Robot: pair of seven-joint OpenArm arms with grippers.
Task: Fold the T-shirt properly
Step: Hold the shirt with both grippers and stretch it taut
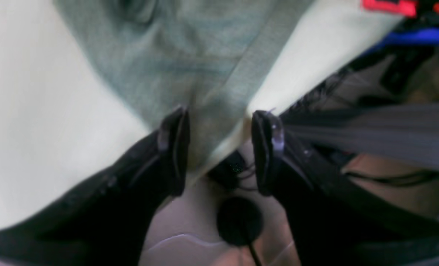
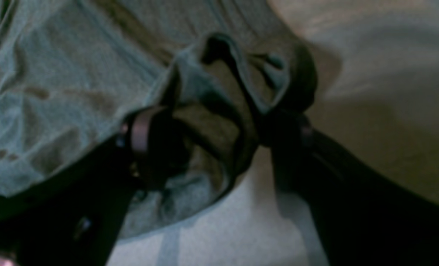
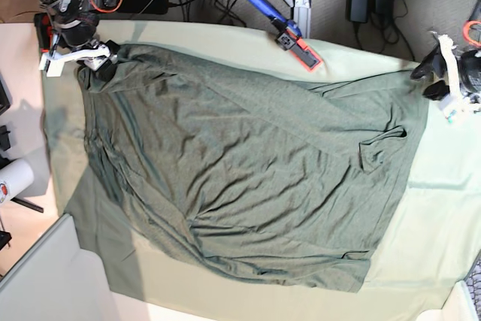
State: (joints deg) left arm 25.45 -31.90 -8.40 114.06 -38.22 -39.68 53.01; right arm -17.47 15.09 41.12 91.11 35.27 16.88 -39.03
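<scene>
Two robot arms work at opposite ends of a T-shirt point(image 3: 240, 186) that lies spread and wrinkled across a mint-green table cloth point(image 3: 436, 216), covering most of it. At the far left corner of the overhead view, the right gripper point(image 3: 98, 62) sits on the shirt's edge. Its wrist camera shows a bunched fold of the dark olive fabric point(image 2: 219, 122) between its fingers, which appear pinched on it, likely to lift that corner for a fold. That picture is dim and blurred, so the exact contact is hard to make out. Near the top centre, a blue and red tool point(image 3: 289, 31) lies on the cloth beside the shirt. At the far right, the left gripper point(image 3: 436, 73) hovers near the shirt's other end, its fingers spread with cloth visible through the gap, seemingly holding nothing. Its view is motion-blurred. The shirt's sleeves cannot be clearly told apart.
</scene>
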